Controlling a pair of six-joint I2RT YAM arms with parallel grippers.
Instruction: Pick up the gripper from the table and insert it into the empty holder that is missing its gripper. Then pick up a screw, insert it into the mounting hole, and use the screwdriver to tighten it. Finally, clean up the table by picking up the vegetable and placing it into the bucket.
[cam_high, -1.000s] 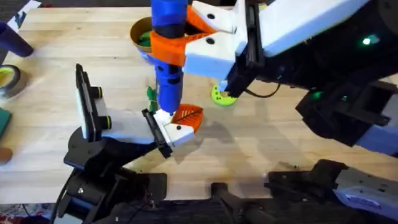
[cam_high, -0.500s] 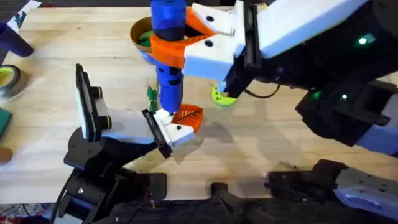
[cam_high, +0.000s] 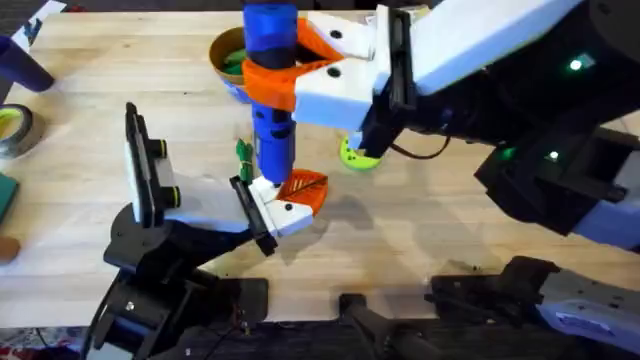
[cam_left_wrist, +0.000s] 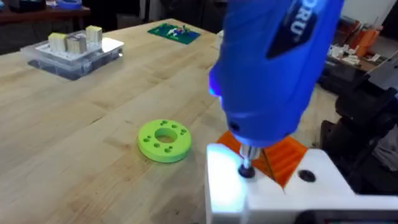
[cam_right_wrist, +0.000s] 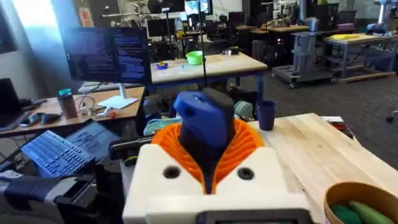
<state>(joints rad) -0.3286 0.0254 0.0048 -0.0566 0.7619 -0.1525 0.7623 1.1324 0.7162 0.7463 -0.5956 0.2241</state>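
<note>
Light wooden planks of the table (cam_high: 90, 130) carry the whole scene, and behind the far edge a workshop with desks, monitors and a keyboard is visible in the right wrist view. Near the front left of the table stands the holder (cam_high: 200, 205), a white link on a black jointed base, ending in a black clamp bracket. The gripper (cam_high: 290, 203), a small white block with an orange ribbed finger, sits in that bracket, and its white face with dark holes looks up. The right gripper (cam_high: 285, 70), white with orange pads, is clenched around the screwdriver (cam_high: 270, 100) and holds this blue tool upright. The dark tip of the screwdriver touches one hole in the white face of the gripper, as the left wrist view shows, where a blue light glows on the tool body and on the white face. Just beside, on the bare wood, lies a flat green disc (cam_left_wrist: 164, 139) with holes. A small green piece (cam_high: 242, 151) lies on the table close to the screwdriver. The bucket (cam_high: 228, 55), round and yellow-orange, stands at the far side behind the screwdriver, and a green vegetable (cam_right_wrist: 367, 211) rests inside it. The left gripper is shut.
</note>
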